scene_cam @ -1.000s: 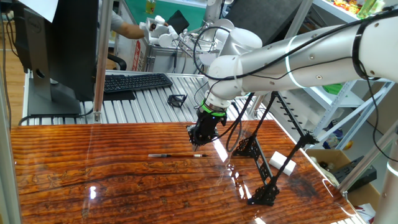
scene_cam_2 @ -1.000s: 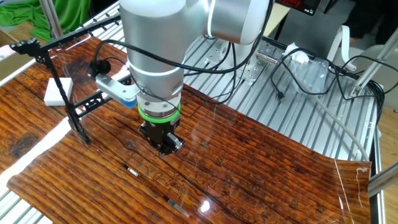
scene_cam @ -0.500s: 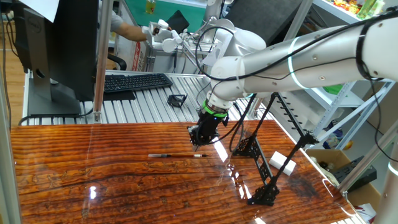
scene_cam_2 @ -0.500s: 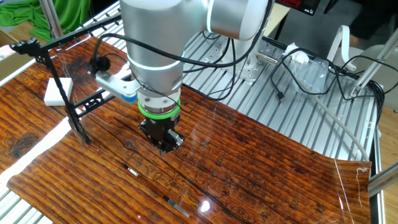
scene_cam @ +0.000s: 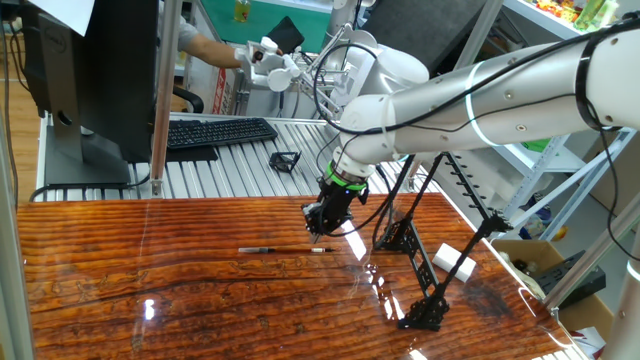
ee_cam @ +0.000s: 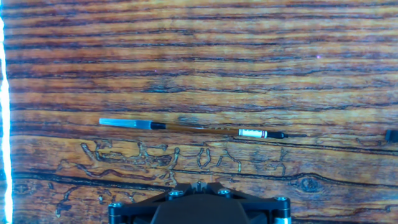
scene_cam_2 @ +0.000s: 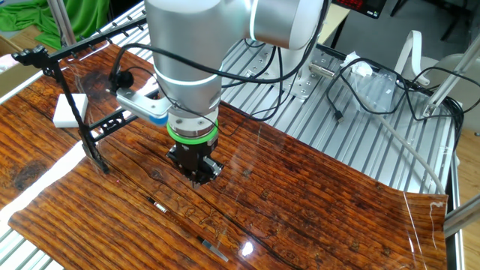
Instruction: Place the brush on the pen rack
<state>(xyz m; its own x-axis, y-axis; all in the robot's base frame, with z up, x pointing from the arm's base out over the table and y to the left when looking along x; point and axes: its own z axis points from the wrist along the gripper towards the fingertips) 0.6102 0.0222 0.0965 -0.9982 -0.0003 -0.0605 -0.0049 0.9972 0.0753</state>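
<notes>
The brush (scene_cam: 281,249) lies flat on the wooden tabletop, a thin dark stick with a pale end. In the hand view the brush (ee_cam: 193,129) runs left to right across the middle, silvery end to the left. My gripper (scene_cam: 316,232) hovers some way above the wood, slightly beyond the brush's right end, shut with nothing in it. From the other side, the gripper (scene_cam_2: 199,180) hangs above and behind the brush (scene_cam_2: 184,225). The pen rack (scene_cam: 425,275) stands right of the gripper, a black frame of slanted rods, and the same pen rack (scene_cam_2: 111,124) shows at the left there.
A white block (scene_cam: 455,258) lies inside the rack's frame. Behind the wooden board is a metal roller surface with a keyboard (scene_cam: 215,131), a small black wire frame (scene_cam: 284,160) and a monitor (scene_cam: 90,70). Cables (scene_cam_2: 375,112) trail at the back.
The arm's wrist has shifted very slightly, and the gripper stays shut over the same spot. The brush has not moved.
</notes>
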